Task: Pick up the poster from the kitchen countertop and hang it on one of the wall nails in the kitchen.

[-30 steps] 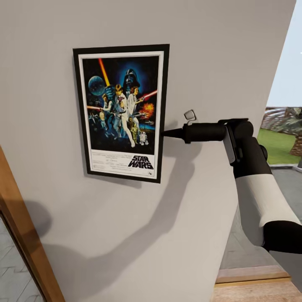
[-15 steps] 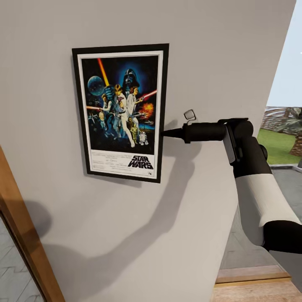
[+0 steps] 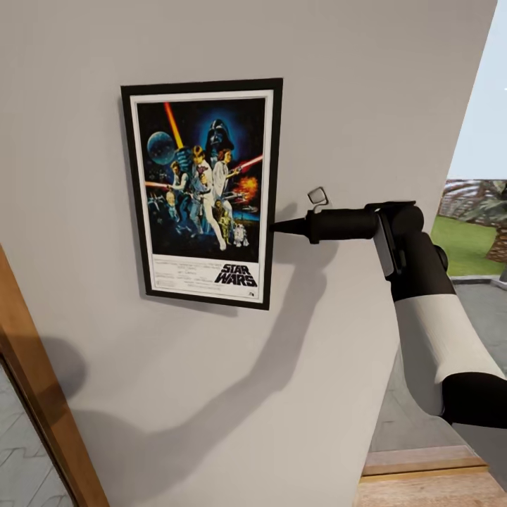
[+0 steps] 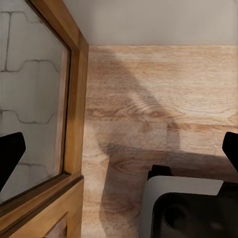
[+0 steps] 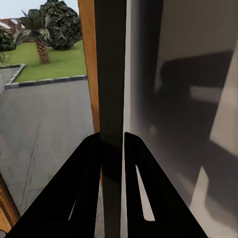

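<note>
Poster (image 3: pixel 204 193) just off grey wall (image 3: pixel 366 91), right gripper (image 3: pixel 276 226) clamped on its right edge; wooden door frame (image 3: pixel 39 391) lower left; left gripper (image 4: pixel 119 153) spread wide

Poster (image 3: pixel 204 193) just off wall (image 3: pixel 366 91), right gripper (image 3: pixel 276 226) at its right edge

Bright even light, soft arm shadow on wall (image 3: pixel 211 394), sharp renders

One poster (image 3: pixel 204 191) is counted at the upper left of the head view, just off one grey wall (image 3: pixel 366 91); one robot arm (image 3: pixel 422 310) is seen at the right; one gripper (image 5: pixel 111 148), with two black fingers (image 5: pixel 82 193), is counted in the right wrist view; one wooden door frame (image 4: pixel 74 99) and one wooden floor (image 4: pixel 158 99) are counted in the left wrist view; one palm tree is seen outdoors.
</note>
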Tool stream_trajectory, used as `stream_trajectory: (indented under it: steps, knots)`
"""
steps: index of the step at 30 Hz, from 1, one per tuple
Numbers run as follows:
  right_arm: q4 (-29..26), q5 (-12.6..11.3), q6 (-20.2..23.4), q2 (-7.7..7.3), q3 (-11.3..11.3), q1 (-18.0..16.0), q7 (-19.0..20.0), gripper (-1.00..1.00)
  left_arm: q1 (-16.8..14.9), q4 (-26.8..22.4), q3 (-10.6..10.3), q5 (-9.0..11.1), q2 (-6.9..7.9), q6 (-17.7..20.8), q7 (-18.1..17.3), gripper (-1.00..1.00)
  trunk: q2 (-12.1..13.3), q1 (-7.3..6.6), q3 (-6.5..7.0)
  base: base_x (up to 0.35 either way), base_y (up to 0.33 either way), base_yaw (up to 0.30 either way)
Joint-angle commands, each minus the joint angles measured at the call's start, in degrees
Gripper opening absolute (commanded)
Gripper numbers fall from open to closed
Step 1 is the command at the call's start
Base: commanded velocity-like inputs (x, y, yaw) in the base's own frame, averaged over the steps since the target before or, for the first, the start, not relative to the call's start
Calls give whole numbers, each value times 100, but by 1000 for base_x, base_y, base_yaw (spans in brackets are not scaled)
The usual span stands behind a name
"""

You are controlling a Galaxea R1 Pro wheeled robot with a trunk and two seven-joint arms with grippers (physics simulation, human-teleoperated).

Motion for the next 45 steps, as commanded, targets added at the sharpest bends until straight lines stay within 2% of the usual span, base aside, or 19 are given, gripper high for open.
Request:
stream_trajectory:
  steps: [1, 45]
  knots:
    - [0, -8, 76, -6, 6, 0, 27, -100, 0, 1, 11, 4, -2, -14, -4, 100, -4, 2, -2, 0, 0, 0]
    - [-26, -8, 81, -9, -2, 0, 27, -100, 0, 1, 17, 4, -2, -20, -4, 100, -4, 2, -2, 3, -32, 0]
